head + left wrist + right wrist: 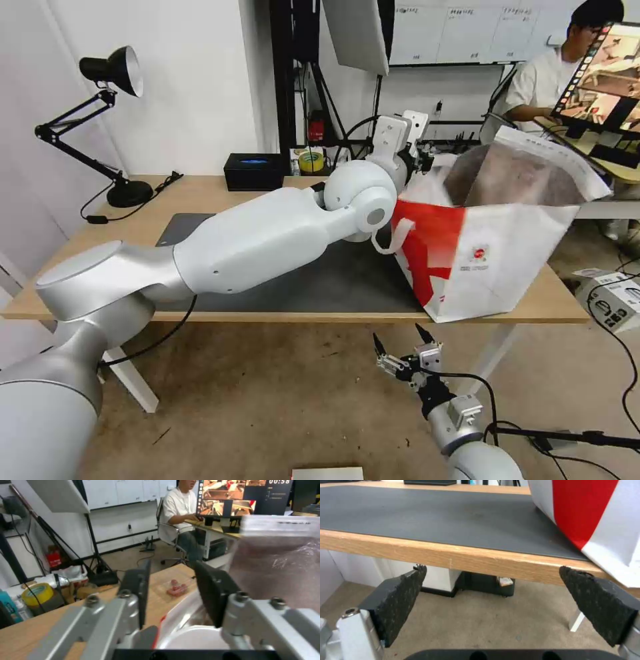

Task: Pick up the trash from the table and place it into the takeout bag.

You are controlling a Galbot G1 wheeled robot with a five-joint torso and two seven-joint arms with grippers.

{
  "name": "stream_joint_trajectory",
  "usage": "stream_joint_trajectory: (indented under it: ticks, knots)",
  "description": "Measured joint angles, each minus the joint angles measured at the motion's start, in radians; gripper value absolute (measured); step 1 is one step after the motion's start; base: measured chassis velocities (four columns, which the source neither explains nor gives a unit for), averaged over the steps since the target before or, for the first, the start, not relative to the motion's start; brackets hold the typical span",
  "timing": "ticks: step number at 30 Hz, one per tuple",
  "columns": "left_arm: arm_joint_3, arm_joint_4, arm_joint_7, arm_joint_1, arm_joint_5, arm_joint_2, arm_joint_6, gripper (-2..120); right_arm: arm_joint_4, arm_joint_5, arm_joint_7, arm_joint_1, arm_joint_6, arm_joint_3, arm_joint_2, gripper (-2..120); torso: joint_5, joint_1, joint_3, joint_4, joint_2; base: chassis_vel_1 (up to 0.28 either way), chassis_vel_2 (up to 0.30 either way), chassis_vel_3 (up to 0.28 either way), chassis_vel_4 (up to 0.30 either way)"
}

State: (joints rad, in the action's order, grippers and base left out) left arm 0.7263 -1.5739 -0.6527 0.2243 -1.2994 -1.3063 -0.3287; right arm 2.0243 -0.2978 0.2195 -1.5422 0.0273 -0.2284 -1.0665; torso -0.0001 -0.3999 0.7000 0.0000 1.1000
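A: Start nearest. Right gripper [401, 347]?

B: Parked low, below the table [460, 560] edge on the near side of the takeout bag [493, 267]; jaws wide apart, nothing between them.

A: Left gripper [173, 592]?

B: Over the bag's far rim, jaws apart and empty. A white round form lies beneath them inside the bag; I cannot tell what it is.

A: Step in hand?

B: In my judgement, between a drop and the next pick.

A: What remains?

B: The clear tray [176, 588] with red scraps lies on the tabletop just beyond the bag, ahead of the jaws, not between them. The next move calls for drawing back from the bag.
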Motion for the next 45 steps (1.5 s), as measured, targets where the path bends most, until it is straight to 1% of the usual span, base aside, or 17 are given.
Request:
stream_joint_trajectory:
  ticks: [7, 8, 11, 15, 21, 22, 24, 26, 28, 29, 32, 33, 35, 36, 38, 40, 45]
  knots:
    - [-0.024, -0.023, -0.004, -0.025, 0.001, 0.041, 0.006, 77, 0.000, 0.000, 0.000, 0.000, 0.000, 0.000, 0.000, 100, 0.0001, 0.000, 0.000, 0.0000, 0.000, 0.000, 0.000, 0.000, 0.000]
    - [-0.024, -0.023, -0.004, -0.025, 0.001, 0.041, 0.006, 77, 0.000, 0.000, 0.000, 0.000, 0.000, 0.000, 0.000, 100, 0.0001, 0.000, 0.000, 0.0000, 0.000, 0.000, 0.000, 0.000, 0.000]
    - [-0.041, -0.056, -0.002, -0.052, 0.010, 0.090, 0.033, 91, 0.000, 0.000, 0.000, 0.000, 0.000, 0.000, 0.000, 100, 0.0001, 0.000, 0.000, -0.0001, 0.000, 0.000, 0.000, 0.000, 0.000]
    - [-0.057, -0.085, 0.007, -0.083, 0.032, 0.144, 0.056, 99, 0.000, 0.000, 0.000, 0.000, 0.000, 0.000, 0.000, 100, 0.0000, 0.000, 0.000, 0.0000, 0.000, 0.000, 0.000, 0.000, 0.000]
    - [-0.128, -0.170, 0.100, -0.205, 0.079, 0.319, 0.110, 100, 0.000, 0.000, 0.000, 0.000, 0.000, 0.000, 0.000, 100, -0.0004, 0.000, 0.000, -0.0001, 0.000, 0.000, 0.000, 0.000, 0.000]
    - [-0.128, -0.170, 0.100, -0.205, 0.079, 0.319, 0.110, 100, 0.000, 0.000, 0.000, 0.000, 0.000, 0.000, 0.000, 100, -0.0004, 0.000, 0.000, -0.0001, 0.000, 0.000, 0.000, 0.000, 0.000]
    - [-0.192, -0.232, 0.172, -0.316, 0.097, 0.444, 0.111, 100, 0.000, 0.000, 0.000, 0.000, 0.000, 0.000, 0.000, 100, -0.0008, 0.000, 0.000, 0.0009, 0.000, 0.000, 0.000, 0.000, 0.000]
    - [-0.217, -0.246, 0.186, -0.346, 0.103, 0.470, 0.111, 100, 0.000, 0.000, 0.000, 0.000, 0.000, 0.000, 0.000, 100, -0.0008, 0.000, 0.000, 0.0006, 0.000, 0.000, 0.000, 0.000, 0.000]
    - [-0.322, -0.287, 0.211, -0.454, 0.125, 0.533, 0.111, 100, 0.000, 0.000, 0.000, 0.000, 0.000, 0.000, 0.000, 100, -0.0002, 0.000, 0.000, 0.0002, 0.000, 0.000, 0.000, 0.000, 0.000]
    - [-0.322, -0.287, 0.211, -0.454, 0.125, 0.533, 0.111, 100, 0.000, 0.000, 0.000, 0.000, 0.000, 0.000, 0.000, 100, -0.0002, 0.000, 0.000, 0.0002, 0.000, 0.000, 0.000, 0.000, 0.000]
    - [-0.451, -0.331, 0.223, -0.593, 0.151, 0.569, 0.111, 100, 0.000, 0.000, 0.000, 0.000, 0.000, 0.000, 0.000, 100, 0.0000, 0.000, 0.000, -0.0001, 0.000, 0.000, 0.000, 0.000, 0.000]
    - [-0.451, -0.331, 0.223, -0.593, 0.151, 0.569, 0.111, 100, 0.000, 0.000, 0.000, 0.000, 0.000, 0.000, 0.000, 100, 0.0000, 0.000, 0.000, -0.0001, 0.000, 0.000, 0.000, 0.000, 0.000]
    - [-0.563, -0.366, 0.238, -0.743, 0.183, 0.587, 0.112, 100, 0.000, 0.000, 0.000, 0.000, 0.000, 0.000, 0.000, 100, -0.0005, 0.000, 0.000, 0.0001, 0.000, 0.000, 0.000, 0.000, 0.000]
    - [-0.674, -0.396, 0.252, -0.872, 0.219, 0.597, 0.114, 100, 0.000, 0.000, 0.000, 0.000, 0.000, 0.000, 0.000, 100, -0.0003, 0.000, 0.000, 0.0000, 0.000, 0.000, 0.000, 0.000, 0.000]
    - [-0.712, -0.407, 0.256, -0.920, 0.235, 0.601, 0.117, 100, 0.000, 0.000, 0.000, 0.000, 0.000, 0.000, 0.000, 100, 0.0000, 0.000, 0.000, 0.0001, 0.000, 0.000, 0.000, 0.000, 0.000]
    - [-0.809, -0.437, 0.268, -1.076, 0.294, 0.605, 0.138, 100, 0.000, 0.000, 0.000, 0.000, 0.000, 0.000, 0.000, 100, -0.0003, 0.000, 0.000, 0.0002, 0.000, 0.000, 0.000, 0.000, 0.000]
    - [-0.892, -0.464, 0.275, -1.212, 0.345, 0.591, 0.161, 100, 0.000, 0.000, 0.000, 0.000, 0.000, 0.000, 0.000, 100, -0.0001, 0.000, 0.000, 0.0001, 0.000, 0.000, 0.000, 0.000, 0.000]
